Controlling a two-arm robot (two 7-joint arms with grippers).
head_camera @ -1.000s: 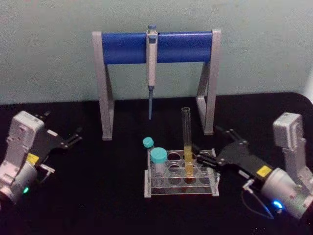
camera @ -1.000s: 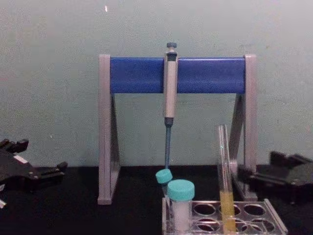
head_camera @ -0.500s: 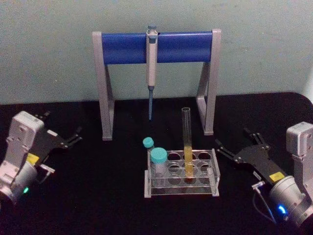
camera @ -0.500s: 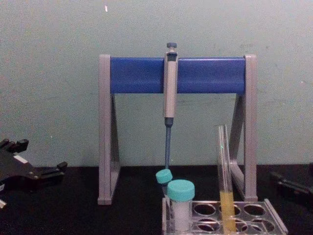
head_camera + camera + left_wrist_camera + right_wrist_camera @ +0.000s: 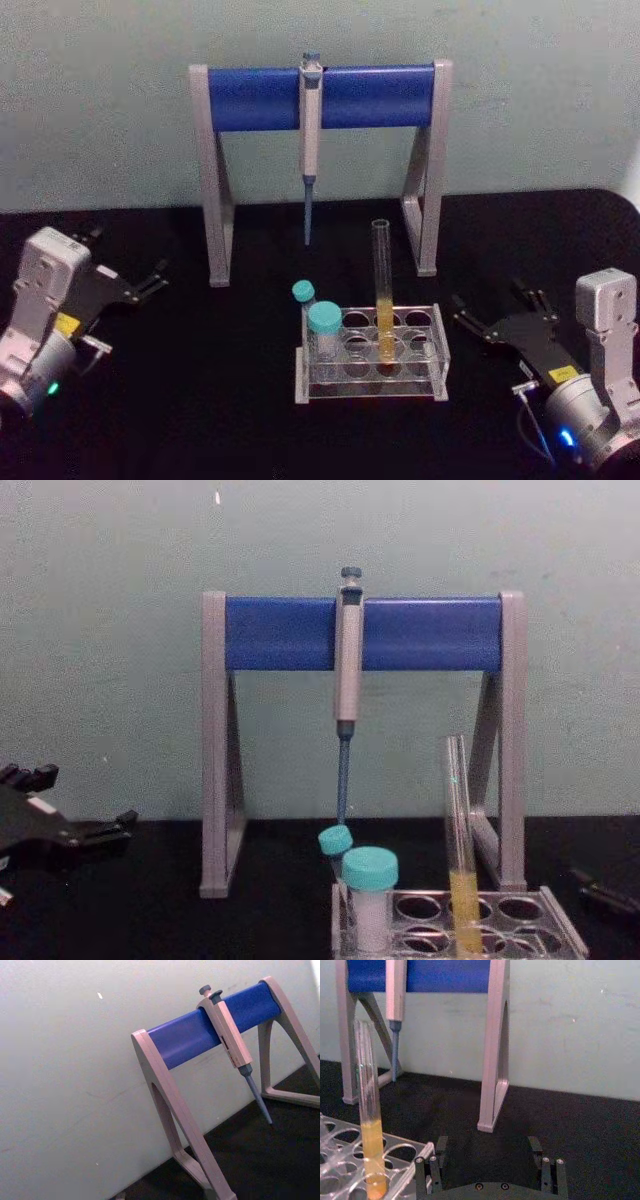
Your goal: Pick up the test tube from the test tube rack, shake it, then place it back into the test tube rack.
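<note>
The test tube (image 5: pixel 383 290) stands upright in a hole of the clear test tube rack (image 5: pixel 345 390), with yellow-orange liquid in its lower part. My right gripper (image 5: pixel 490 303) hangs open to the right of the rack, apart from it, nothing between its fingers. In the right wrist view its open gripper (image 5: pixel 487 1160) faces bare table, with the test tube (image 5: pixel 370 1125) off to one side. The chest view shows the test tube (image 5: pixel 460 850) rising from the rack (image 5: pixel 560 930). My left gripper (image 5: pixel 140 275) rests open at the far left.
Two teal-capped vials (image 5: pixel 322 322) stand in the rack's left end. Behind the rack is a grey-and-blue pipette stand (image 5: pixel 260 97) with a grey pipette (image 5: pixel 310 130) hanging from it. The black table (image 5: pixel 220 400) ends at a pale wall.
My right gripper has drawn back from the rack, to the right and towards me, with nothing in it. The test tube stays upright in the rack. The left arm has not moved.
</note>
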